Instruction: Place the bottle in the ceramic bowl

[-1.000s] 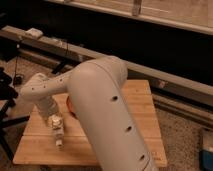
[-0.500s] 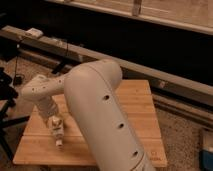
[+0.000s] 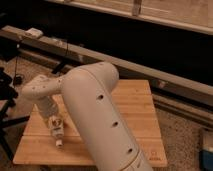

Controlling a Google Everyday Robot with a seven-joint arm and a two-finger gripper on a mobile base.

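Legs of a dark stand (image 3: pixel 6 115) are seen at the far left, beside the table (image 3: pixel 140 100). Next, the arm's rounded white wrist (image 3: pixel 41 91) is bent down over the table's left part, with the pincer (image 3: pixel 54 126) lowered close to the wood. The bottle (image 3: pixel 57 134) is found at the pincer's tip, its white cap (image 3: pixel 59 144) pointed toward the near edge. Whether the pincer is clamped on it cannot be told. The middle is filled by the arm's thick white link (image 3: pixel 100 120), and a blue object (image 3: pixel 207 152) is glimpsed at the far right.
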